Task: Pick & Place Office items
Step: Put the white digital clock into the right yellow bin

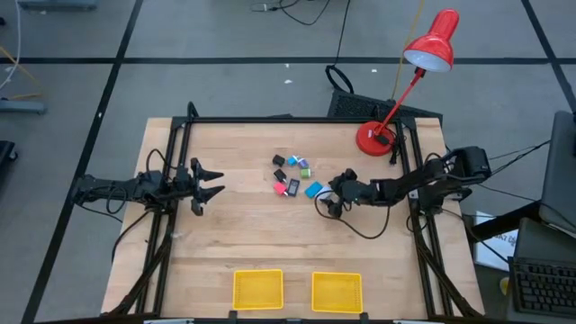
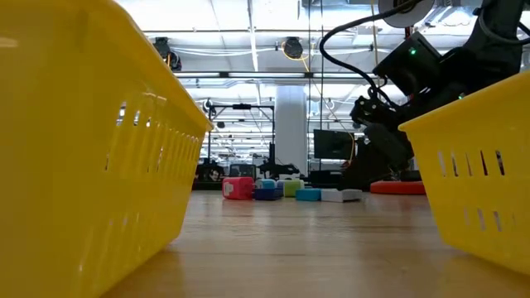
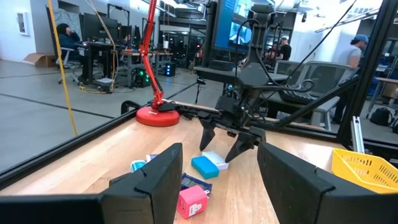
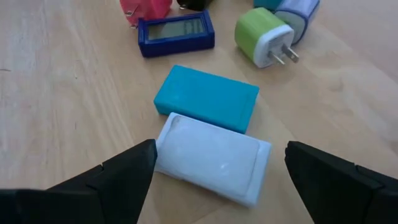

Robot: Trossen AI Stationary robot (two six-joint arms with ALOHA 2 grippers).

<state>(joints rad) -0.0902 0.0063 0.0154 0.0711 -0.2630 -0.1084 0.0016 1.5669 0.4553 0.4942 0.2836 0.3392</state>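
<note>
The office items (image 1: 292, 175) lie in a loose cluster just above the middle of the high view, on the wooden table (image 1: 243, 234). Up close, a white block (image 4: 211, 158) touches a light blue block (image 4: 206, 96); beyond them sit a dark blue screen device (image 4: 176, 32), a green plug adapter (image 4: 264, 38) and a pink piece (image 4: 144, 9). The right gripper (image 1: 331, 195) hangs just right of the cluster, fingers (image 4: 106, 180) spread wide either side of the white block, not touching it. The left gripper (image 1: 209, 183) waits at the left, fingers spread, well apart from the items. 2 yellow trays (image 1: 258, 290) sit at the bottom edge; a red desk lamp (image 1: 378, 135) stands upper right.
</note>
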